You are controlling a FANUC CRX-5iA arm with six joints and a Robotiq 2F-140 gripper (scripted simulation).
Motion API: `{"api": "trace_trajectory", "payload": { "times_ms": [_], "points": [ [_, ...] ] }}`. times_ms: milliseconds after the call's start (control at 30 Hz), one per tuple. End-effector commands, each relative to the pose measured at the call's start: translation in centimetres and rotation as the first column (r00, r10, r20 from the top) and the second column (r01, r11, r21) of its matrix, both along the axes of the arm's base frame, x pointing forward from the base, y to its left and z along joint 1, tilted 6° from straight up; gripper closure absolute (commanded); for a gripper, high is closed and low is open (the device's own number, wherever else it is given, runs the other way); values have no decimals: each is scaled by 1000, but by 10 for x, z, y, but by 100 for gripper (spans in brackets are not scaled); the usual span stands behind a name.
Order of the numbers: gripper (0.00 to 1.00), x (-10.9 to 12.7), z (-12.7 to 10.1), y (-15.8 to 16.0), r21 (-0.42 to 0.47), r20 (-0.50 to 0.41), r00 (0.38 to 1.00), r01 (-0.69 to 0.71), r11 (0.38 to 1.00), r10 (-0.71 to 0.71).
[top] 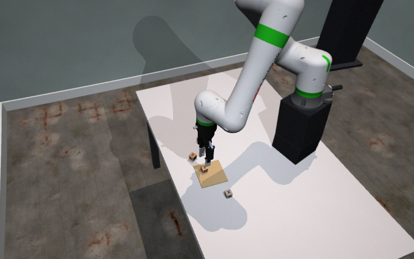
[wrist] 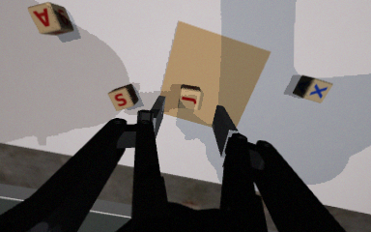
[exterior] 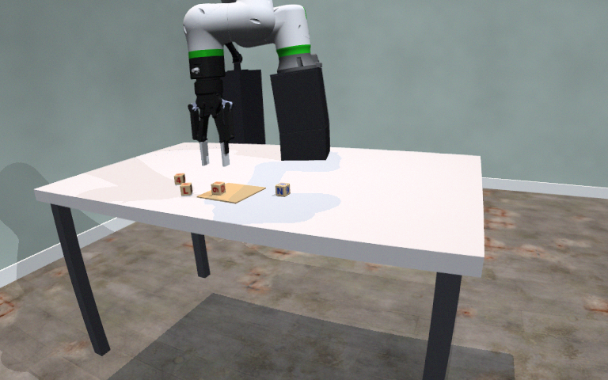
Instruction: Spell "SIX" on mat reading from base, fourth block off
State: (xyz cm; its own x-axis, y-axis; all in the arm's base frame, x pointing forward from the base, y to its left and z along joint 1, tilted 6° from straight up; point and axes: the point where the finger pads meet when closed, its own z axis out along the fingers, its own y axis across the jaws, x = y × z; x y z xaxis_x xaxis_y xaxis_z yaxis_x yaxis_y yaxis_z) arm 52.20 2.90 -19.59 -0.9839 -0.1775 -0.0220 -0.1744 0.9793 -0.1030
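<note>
My gripper (top: 205, 157) (exterior: 214, 164) (wrist: 189, 111) is partly open and empty, pointing down above the table. The tan mat (top: 214, 179) (exterior: 246, 190) (wrist: 241, 63) lies flat. A block (top: 204, 169) (exterior: 218, 188) (wrist: 190, 98) on the mat has a red letter like a J on top; the wrist view shows it between and beyond the fingertips. The S block (top: 192, 156) (exterior: 185, 189) (wrist: 122, 98) stands off the mat. The X block (top: 228, 193) (exterior: 282, 189) (wrist: 317, 90) is off its other side. The A block (exterior: 179, 179) (wrist: 47, 18) is farther off, mostly hidden behind the gripper in the top view.
The white table (top: 267, 218) (exterior: 392, 202) (wrist: 342, 29) carries the mat and blocks. Its edge runs past the S block's side in the top view. The robot's dark pedestal (top: 301, 131) (exterior: 300, 112) stands at the table's far side in the exterior view. Arm shadows cross part of the mat.
</note>
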Motion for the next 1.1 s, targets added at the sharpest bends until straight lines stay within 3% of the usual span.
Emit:
{"api": "trace_trajectory", "payload": {
  "times_ms": [0,1067],
  "points": [
    [60,0,-4,0,0,0,1000,0,1000,0],
    [60,2,-38,-4,0,0,1000,0,1000,0]
  ]
}}
